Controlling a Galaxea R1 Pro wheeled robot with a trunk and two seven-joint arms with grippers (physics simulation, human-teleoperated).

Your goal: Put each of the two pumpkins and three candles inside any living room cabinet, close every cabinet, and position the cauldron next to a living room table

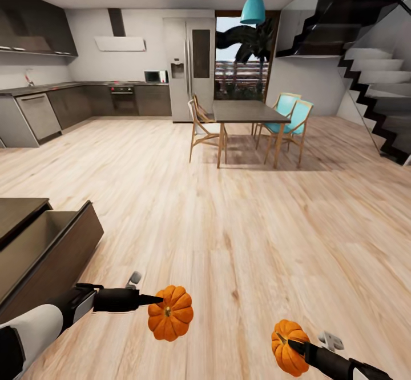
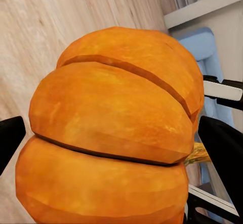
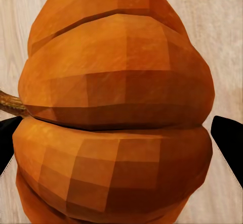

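Note:
Each hand holds a bright-orange ribbed pumpkin above the wood floor. My left gripper [image 1: 165, 306] is shut on one pumpkin [image 1: 170, 314], whose ribs loom large in the left wrist view [image 2: 111, 128] between the black fingers [image 2: 223, 153]. My right gripper [image 1: 288, 344] is shut on the other pumpkin [image 1: 287, 347], seen close in the right wrist view [image 3: 116, 113] with its stem to one side and black fingers [image 3: 230, 143] flanking it. The dark-brown cabinet [image 1: 65, 257] stands at my left with a drawer pulled open, pale inside. Candles, cauldron and table are out of view.
Bare wood floor stretches ahead. A dark dining set with wooden and teal chairs [image 1: 242, 111] stands far ahead. The kitchen counters [image 1: 40, 111] run along the far left, and a staircase [image 1: 377, 100] rises at the right.

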